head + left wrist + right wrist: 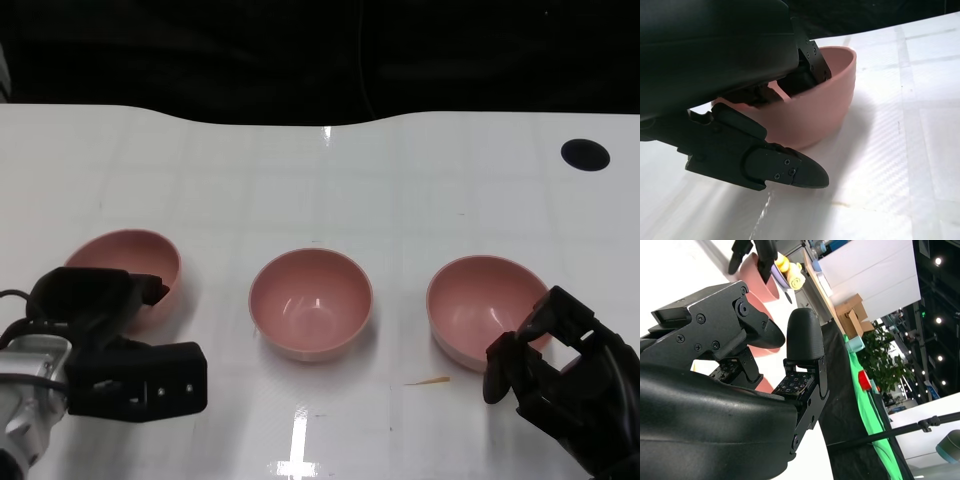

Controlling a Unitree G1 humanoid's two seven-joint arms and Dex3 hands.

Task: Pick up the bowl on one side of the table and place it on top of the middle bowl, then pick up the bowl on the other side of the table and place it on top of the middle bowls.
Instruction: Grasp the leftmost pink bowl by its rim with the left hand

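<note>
**Two robot hands beside three pink bowls on a white worktop**

The left hand sits at the near left of the worktop, at the left bowl. In the left wrist view, some black fingers hook over the bowl's rim into its inside, while another finger lies outside along its wall, low by the worktop. The hand is open around the bowl's near wall, not yet gripping it, and the bowl looks slightly tilted.

The right hand is at the near right, its fingers curled inward and apart, holding nothing. It is just beside the near rim of the right bowl; whether it touches the bowl cannot be told.

The middle bowl stands upright between the other two, apart from both, with nothing stacked in it. All three bowls are the same pink, in a row across the worktop.

A small yellowish scrap lies on the worktop between the middle and right bowls, on the near side. A black round spot marks the far right of the worktop.
</note>
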